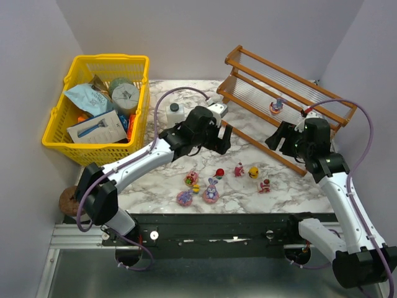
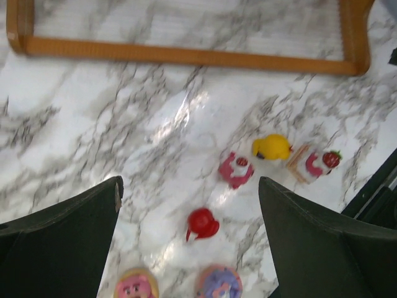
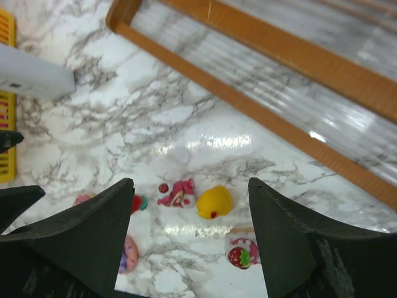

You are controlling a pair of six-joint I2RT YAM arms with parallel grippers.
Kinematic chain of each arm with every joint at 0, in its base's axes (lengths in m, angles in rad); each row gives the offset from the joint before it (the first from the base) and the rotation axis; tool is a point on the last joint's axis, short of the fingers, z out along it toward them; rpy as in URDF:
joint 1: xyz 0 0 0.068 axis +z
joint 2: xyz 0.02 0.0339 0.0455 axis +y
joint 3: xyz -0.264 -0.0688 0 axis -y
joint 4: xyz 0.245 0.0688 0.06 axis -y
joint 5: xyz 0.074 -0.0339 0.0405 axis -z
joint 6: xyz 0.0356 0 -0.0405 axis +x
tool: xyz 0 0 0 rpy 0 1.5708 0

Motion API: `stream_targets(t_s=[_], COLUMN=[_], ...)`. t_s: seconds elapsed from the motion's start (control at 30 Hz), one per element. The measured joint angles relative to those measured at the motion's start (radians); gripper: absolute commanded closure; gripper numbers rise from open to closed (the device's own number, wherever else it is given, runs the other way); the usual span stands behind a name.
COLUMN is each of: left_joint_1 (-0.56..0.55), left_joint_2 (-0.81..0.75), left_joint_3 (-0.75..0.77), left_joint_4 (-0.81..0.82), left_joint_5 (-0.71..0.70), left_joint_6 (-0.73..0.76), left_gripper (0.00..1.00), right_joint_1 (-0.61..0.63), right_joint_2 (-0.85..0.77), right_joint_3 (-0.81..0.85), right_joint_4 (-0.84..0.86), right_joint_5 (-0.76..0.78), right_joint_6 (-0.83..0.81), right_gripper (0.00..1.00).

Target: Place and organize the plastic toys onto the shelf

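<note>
Glossy marbled tabletop [image 1: 247, 131], ribbed wood-railed shelf [image 1: 289, 79], rounded plastic toys [image 1: 211, 194], left hand [image 2: 189, 186] and right hand [image 3: 189, 183] gaping empty.

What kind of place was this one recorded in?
Probably a lab test booth, not a home: plain white walls box in a marble-patterned table, and the left arm and right arm are mounted on a black rail at its near edge.

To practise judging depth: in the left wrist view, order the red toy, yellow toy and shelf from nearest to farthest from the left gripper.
1. Red toy, between the fingers of the left gripper.
2. Yellow toy, further ahead, to the right.
3. Shelf, across the top of the view, farthest.
</note>
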Motion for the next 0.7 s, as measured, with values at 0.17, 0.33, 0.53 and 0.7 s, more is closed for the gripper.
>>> stream_targets(t_s=[0.17,0.33,0.53,0.7], left_joint_1=[-0.008,-0.087,-0.143,-0.171], left_joint_2=[-0.162,-0.334,-0.328,-0.272], left_joint_3=[-0.147,-0.317,-0.418,-0.438], left_joint_4=[-0.106,-0.108,-0.089,-0.036], left_joint_5=[-0.037,-0.052,-0.073,-0.105], left_joint_6=[-0.068,-0.134,-0.185,-0.232], left_gripper=[0.01,0.01,0.05,0.13], right_joint_1=[0.031,0.039,0.039,0.039], right_joint_2=[0.000,0.009,0.016,0.011], right_joint_3=[-0.068,-0.086,-0.084,-0.073], right_joint_4=[0.003,0.006,0.000,-0.016], right_joint_5=[-0.063,-0.091,-0.092,-0.079], right_joint_6=[0.004,0.016,0.017,0.017], right_gripper=[0.20,0.20,0.20,0.20])
